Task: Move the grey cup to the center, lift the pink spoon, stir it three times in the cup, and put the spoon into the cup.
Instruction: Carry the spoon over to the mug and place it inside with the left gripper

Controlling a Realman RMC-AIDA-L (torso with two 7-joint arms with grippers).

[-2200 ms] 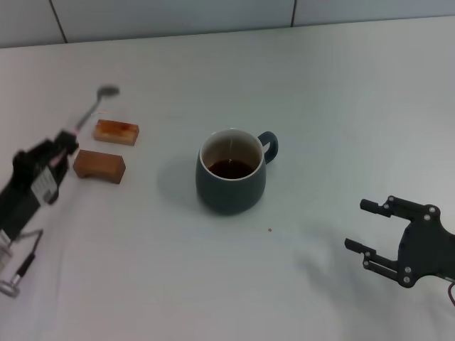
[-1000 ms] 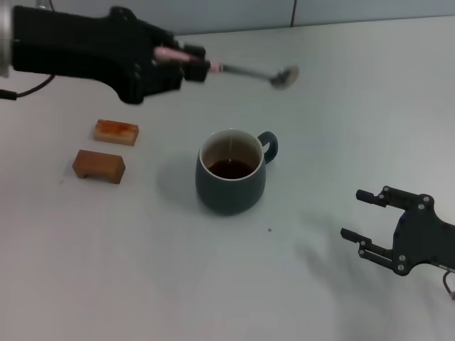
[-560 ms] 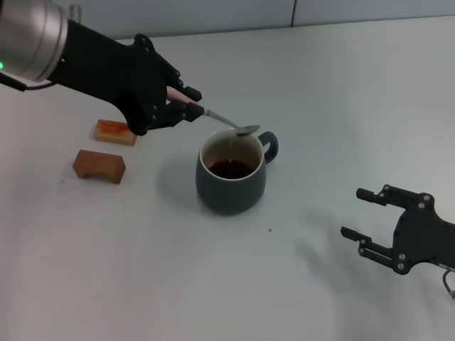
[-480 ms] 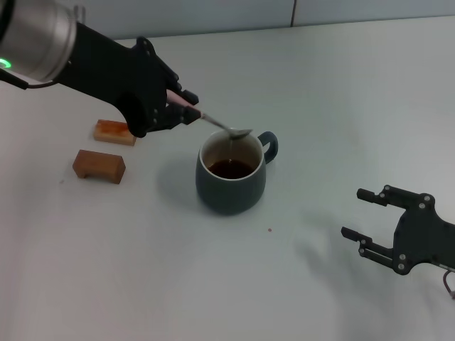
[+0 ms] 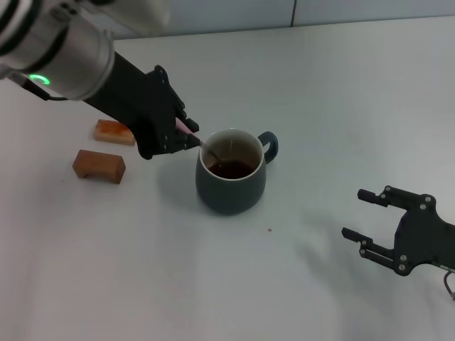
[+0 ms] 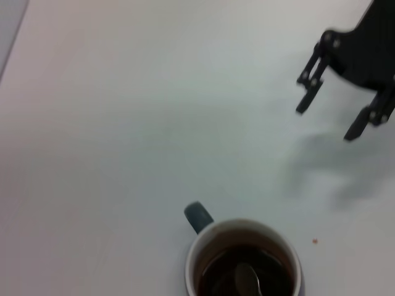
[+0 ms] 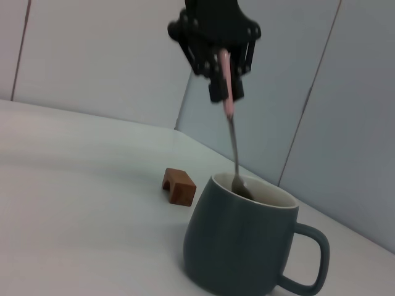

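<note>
The grey cup stands upright near the table's middle, with dark liquid inside and its handle toward the right. My left gripper is just left of the cup's rim, shut on the pink spoon. The spoon slants down, with its bowl inside the cup. In the left wrist view the spoon's bowl sits in the liquid of the cup. The right wrist view shows the left gripper holding the spoon above the cup. My right gripper is open and empty at the front right, and also shows in the left wrist view.
Two brown blocks lie left of the cup, one nearer and one farther with an orange top, partly behind my left arm. One block shows beyond the cup in the right wrist view. A tiled wall borders the table's far edge.
My left gripper swung the spoon from the far left up over the table, then lowered its bowl into the cup. The right gripper has barely moved.
</note>
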